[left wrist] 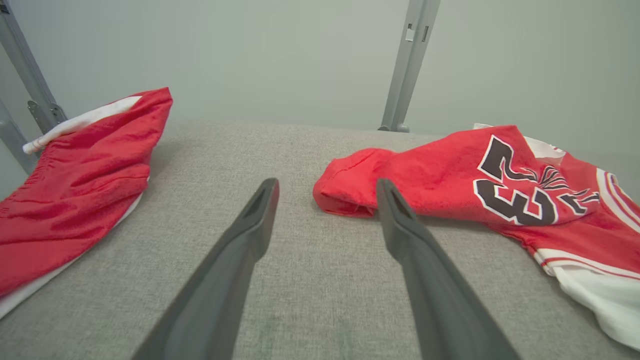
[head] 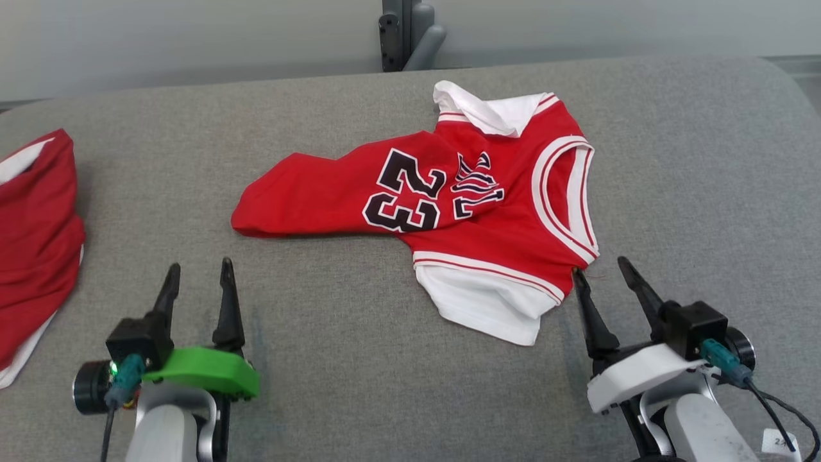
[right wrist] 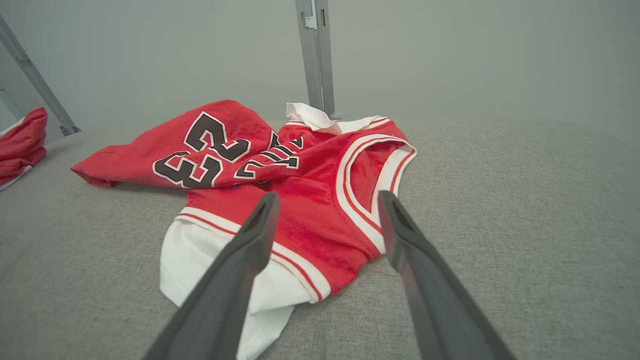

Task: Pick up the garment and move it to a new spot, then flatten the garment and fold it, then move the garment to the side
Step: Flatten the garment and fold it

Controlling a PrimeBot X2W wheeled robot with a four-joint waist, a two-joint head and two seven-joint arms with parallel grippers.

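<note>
Item: garment (right wrist: pixel 315 210), one. Red sleeveless jersey, white-and-red striped trim at armhole and neck, white lining showing at the lower hem and collar. Black "23" outlined in white, with a black graphic beside it. Condition: rumpled, one end stretched towards the left, lying on a grey fabric surface (right wrist: pixel 500 200).

Right gripper (right wrist: pixel 327 196): two dark fingers (right wrist: pixel 240 270) spread wide with nothing between them; the left finger overlaps the jersey's hem, the right one stands just beside the armhole trim.

Also present: second red garment (right wrist: pixel 22 140) at far left edge; upright grey post (right wrist: pixel 315 55) behind the jersey; slanted strut (right wrist: pixel 35 80); pale wall (right wrist: pixel 475 50).
</note>
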